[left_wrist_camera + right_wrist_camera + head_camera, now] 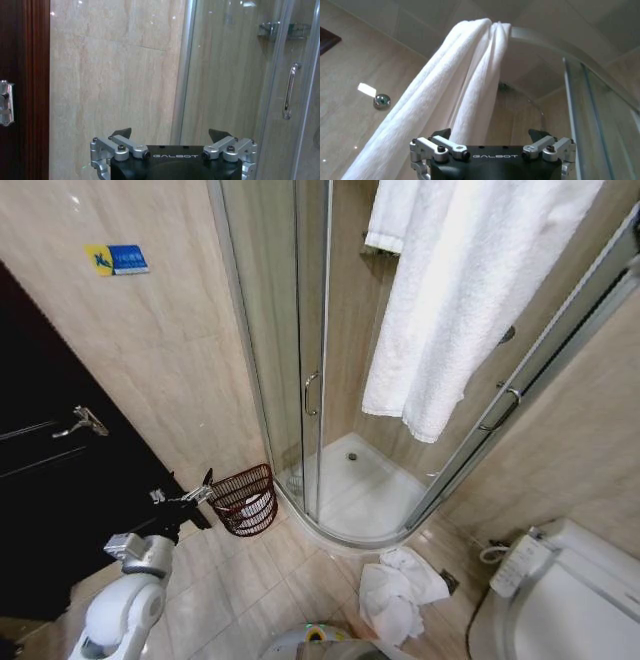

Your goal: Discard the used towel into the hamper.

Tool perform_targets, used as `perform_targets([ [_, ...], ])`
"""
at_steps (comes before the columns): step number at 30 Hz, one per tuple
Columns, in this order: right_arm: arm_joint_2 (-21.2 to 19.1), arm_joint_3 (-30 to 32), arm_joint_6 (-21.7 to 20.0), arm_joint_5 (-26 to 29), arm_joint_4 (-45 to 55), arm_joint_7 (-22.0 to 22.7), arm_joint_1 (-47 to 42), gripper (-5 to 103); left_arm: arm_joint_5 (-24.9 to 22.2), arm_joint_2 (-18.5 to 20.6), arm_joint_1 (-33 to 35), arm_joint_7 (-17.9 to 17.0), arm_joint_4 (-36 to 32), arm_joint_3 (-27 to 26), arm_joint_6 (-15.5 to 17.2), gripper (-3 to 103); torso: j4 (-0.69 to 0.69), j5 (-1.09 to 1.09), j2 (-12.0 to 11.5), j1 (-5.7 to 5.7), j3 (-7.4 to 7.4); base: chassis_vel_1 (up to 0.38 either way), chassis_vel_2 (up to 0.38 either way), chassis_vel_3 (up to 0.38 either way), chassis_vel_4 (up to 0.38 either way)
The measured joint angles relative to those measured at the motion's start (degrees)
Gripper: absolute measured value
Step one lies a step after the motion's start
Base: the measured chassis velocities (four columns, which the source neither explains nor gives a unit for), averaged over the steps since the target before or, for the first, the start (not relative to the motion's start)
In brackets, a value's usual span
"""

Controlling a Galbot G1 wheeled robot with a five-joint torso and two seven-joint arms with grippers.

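Floor tiles lay nearest the robot, and on them, at the right near the toilet [570,600], sat a crumpled white towel [397,595], well apart from the hamper [245,500]. At the left the left arm [125,605] reached forward, and its end effector [205,488] hung just beside the hamper's rim, on the side toward the dark door [60,480]. In the left wrist view that end effector [170,134] had its fingers [122,132] spread wide, with nothing between them, facing the beige wall and the shower's glass. The hamper stood on the floor against the wall, next to the shower's curved base [350,535], with something white inside it. In the right wrist view the right end effector [490,134] was also wide open; a hanging towel [455,93] passed close by one finger [442,133], though whether it touched could not be told. Farther off, the shower door [300,350] stood with its handle [309,393] toward the robot, and the hanging towel [460,290] draped over the top rail of the enclosure. On the wall, up at the left, was a small blue sign [117,259].
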Motion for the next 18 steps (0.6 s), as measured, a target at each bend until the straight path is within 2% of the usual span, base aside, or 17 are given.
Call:
perform_targets([
  [2, -2.6, -3.4, -0.5, 0.9, -1.8, 0.0, 4.1, 100, 0.0, 0.0, 0.0, 0.0, 0.0, 0.0, 0.0, 100, 0.01, -0.01, 1.2, 0.56, 0.61, 0.000, 0.000, 0.000, 0.000],
  [3, -2.6, -3.4, -0.5, 0.9, -1.8, 0.0, 4.1, 100, 0.0, 0.0, 0.0, 0.0, 0.0, 0.0, 0.0, 100, 0.01, -0.01, 1.2, 0.56, 0.61, 0.000, 0.000, 0.000, 0.000],
  [5, -5.4, -5.2, -1.2, 2.0, -4.0, 0.0, 7.0, 100, 0.0, 0.0, 0.0, 0.0, 0.0, 0.0, 0.0, 100, 0.02, -0.01, 2.4, 1.16, 1.31, 0.000, 0.000, 0.000, 0.000],
  [6, -5.4, -5.2, -1.2, 2.0, -4.0, 0.0, 7.0, 100, 0.0, 0.0, 0.0, 0.0, 0.0, 0.0, 0.0, 100, 0.02, -0.01, 2.4, 1.16, 1.31, 0.000, 0.000, 0.000, 0.000],
  [8, -8.2, -5.1, -1.2, 3.1, -6.1, -0.5, 8.2, 100, 0.0, 0.0, 0.0, 0.0, 0.0, 0.0, 0.0, 100, 0.01, 0.00, 3.6, 1.70, 1.95, 0.000, 0.000, 0.000, 0.000],
  [11, -11.7, -4.5, -1.3, 8.1, -8.8, -2.3, 9.4, 100, 0.0, 0.0, 0.0, 0.0, 0.0, 0.0, 0.0, 100, 0.00, -0.01, 5.4, 2.49, 2.86, 0.000, 0.000, 0.000, 0.000],
  [15, -12.3, -3.8, -1.9, 12.4, -8.4, -2.9, 9.5, 100, 0.0, 0.0, 0.0, 0.0, 0.0, 0.0, 0.0, 100, 0.00, -0.02, 6.5, 3.05, 3.47, 0.000, 0.000, 0.000, 0.000],
  [18, -11.0, -1.7, -2.1, 11.9, -6.6, -2.6, 7.1, 100, 0.0, 0.0, 0.0, 0.0, 0.0, 0.0, 0.0, 100, 0.01, -0.01, 6.7, 3.19, 3.60, 0.000, 0.000, 0.000, 0.000],
])
